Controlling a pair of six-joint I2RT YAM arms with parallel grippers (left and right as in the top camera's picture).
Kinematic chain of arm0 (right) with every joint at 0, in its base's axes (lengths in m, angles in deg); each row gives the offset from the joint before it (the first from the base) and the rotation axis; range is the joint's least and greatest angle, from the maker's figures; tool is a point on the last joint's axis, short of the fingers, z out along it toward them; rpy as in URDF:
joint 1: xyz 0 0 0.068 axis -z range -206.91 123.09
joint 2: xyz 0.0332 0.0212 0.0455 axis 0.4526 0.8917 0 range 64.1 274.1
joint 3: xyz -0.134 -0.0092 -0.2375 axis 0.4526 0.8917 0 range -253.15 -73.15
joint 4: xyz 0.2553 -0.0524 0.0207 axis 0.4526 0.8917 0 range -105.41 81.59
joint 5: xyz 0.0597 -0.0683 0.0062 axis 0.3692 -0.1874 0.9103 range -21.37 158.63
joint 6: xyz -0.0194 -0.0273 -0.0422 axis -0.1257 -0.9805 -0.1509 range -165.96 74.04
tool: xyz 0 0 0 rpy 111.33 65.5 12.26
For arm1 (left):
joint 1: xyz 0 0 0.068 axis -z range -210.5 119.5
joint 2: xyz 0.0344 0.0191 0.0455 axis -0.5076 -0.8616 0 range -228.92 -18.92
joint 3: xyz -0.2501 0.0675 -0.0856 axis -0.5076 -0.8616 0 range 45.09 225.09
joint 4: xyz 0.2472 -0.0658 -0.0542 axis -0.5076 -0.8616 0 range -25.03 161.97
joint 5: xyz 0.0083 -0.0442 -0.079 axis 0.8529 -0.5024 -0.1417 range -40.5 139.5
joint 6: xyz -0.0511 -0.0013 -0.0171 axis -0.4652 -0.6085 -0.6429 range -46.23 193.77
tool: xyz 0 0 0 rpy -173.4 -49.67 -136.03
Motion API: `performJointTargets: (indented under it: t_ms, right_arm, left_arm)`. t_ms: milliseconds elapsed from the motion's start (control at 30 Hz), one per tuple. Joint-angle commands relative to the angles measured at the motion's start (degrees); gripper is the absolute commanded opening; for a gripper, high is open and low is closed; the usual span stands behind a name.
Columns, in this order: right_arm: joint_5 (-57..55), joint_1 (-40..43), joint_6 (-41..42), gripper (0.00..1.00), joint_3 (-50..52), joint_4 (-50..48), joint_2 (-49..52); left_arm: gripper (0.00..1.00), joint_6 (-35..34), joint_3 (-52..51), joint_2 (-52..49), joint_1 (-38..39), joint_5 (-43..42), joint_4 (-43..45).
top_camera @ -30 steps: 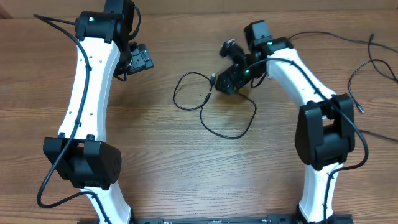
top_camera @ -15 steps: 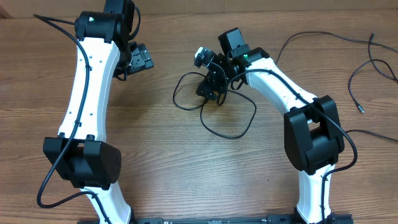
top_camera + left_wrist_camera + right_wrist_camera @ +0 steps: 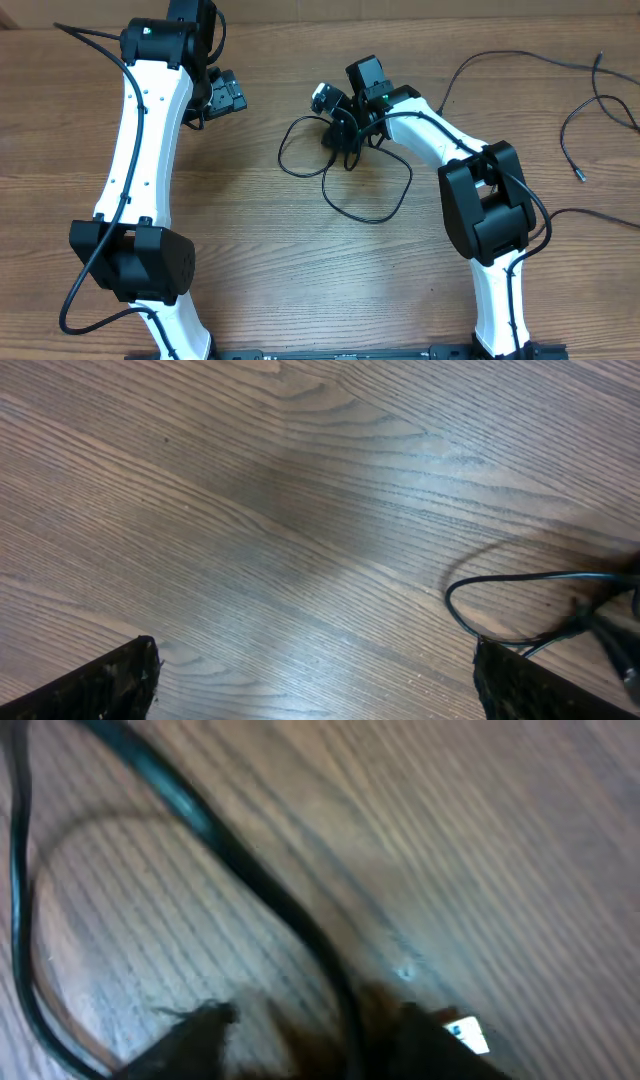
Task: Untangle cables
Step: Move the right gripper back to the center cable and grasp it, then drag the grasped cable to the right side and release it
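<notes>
A brown wood-grain worktop fills the scene. My two white-and-black arms reach across it: my left arm and my right arm.

A thin black looped cable lies in the middle of the worktop. Its coils sit directly under my right end effector and spread out to either side of it. My right wrist view is blurred. One strand runs between my fingers there, but I cannot tell whether they are clamped on it.

My left end effector hovers over bare wood with its fingers wide apart. It touches nothing, and the looped cable lies off to its right.

More black cables trail well beyond my right arm, one ending in a small plug tip.
</notes>
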Motion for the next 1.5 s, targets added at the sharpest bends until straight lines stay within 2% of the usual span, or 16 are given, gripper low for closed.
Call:
performJointTargets:
  t_ms: [0,133,300,333,533,733,1033,1233,1467]
  right_arm:
    - [-1.8,0.2,2.2,0.04,0.2,-0.6,0.1]
    - [-4.3,0.2,7.6,0.04,0.2,0.8,0.0]
    - [-16.6,0.2,16.4,0.04,-1.0,4.5,-2.9]
    - [-17.4,0.2,21.0,0.04,-1.9,7.0,-6.4]
    - [-17.2,0.2,35.3,0.04,-4.9,16.2,-18.2]
    - [-17.6,0.2,37.9,0.04,-5.0,26.5,-36.0]
    - [-37.7,0.7,53.8,0.04,-5.0,41.9,-50.2]
    - [-43.9,6.3,65.1,0.04,-5.0,54.5,-52.4]
    - [-45.3,18.5,65.9,0.04,-5.0,56.1,-52.5]
  left_arm:
    - [1.00,1.1,0.0,0.5,0.4,1.0,0.1]
    - [1.00,1.1,0.0,0.5,0.4,1.0,0.1]
    - [1.00,1.1,0.0,0.5,0.4,1.0,0.1]
    - [1.00,1.1,0.0,0.5,0.4,1.0,0.1]
    - [1.00,1.1,0.0,0.5,0.4,1.0,0.1]
    - [1.00,1.1,0.0,0.5,0.4,1.0,0.1]
    - [1.00,1.1,0.0,0.5,0.4,1.0,0.1]
    - [1.00,1.1,0.0,0.5,0.4,1.0,0.1]
    - [1.00,1.1,0.0,0.5,0.4,1.0,0.1]
